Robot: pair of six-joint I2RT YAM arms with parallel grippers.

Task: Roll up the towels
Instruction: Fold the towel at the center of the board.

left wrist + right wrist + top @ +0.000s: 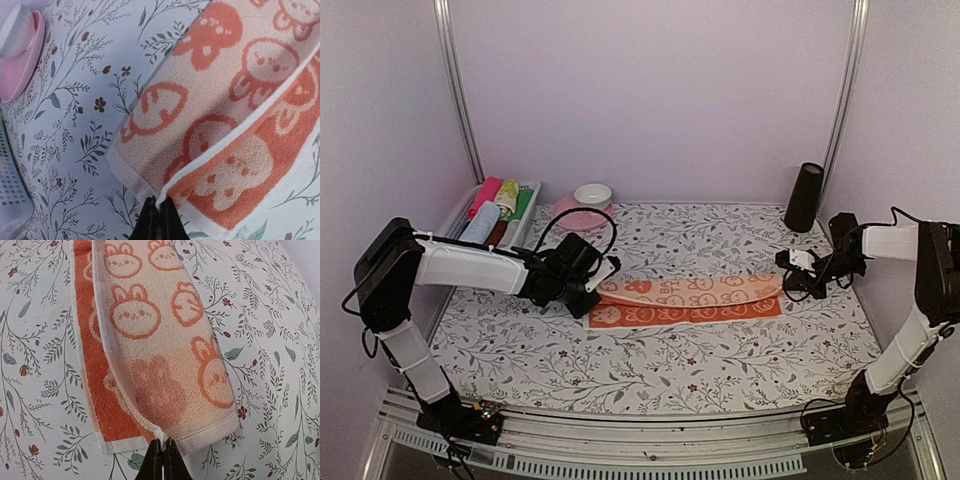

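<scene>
Hands first: the left hand (159,220) has its fingers pressed together on the white hem at one end of the peach-orange towel (690,295), and the right hand (162,455) is pinched shut the same way on the hem at the other end. So it's clamped at both ends, stretched long across the middle of the surface (650,370).

Where are we on the job? Early, by my reading. The towel is doubled over lengthwise. Its paler layer lies on top, but it doesn't cover the lower layer, and a darker orange strip shows along the near side. Nothing is rolled, with no curl at either end. The layers look due for squaring up before the whole roll begins. A pale blue shape (480,222) in the basket (533,190) might be the other towel, but it's too small to call.

Room to work looks good. There's bare floral sheet in front of the towel and behind it, and the near edge of the surface is well apart. The basket and a pink dish (570,215) sit behind the left hand, and a dark cylinder (805,197) stands in the far right corner, all off the towel's line. A roll from end to end looks unobstructed.
</scene>
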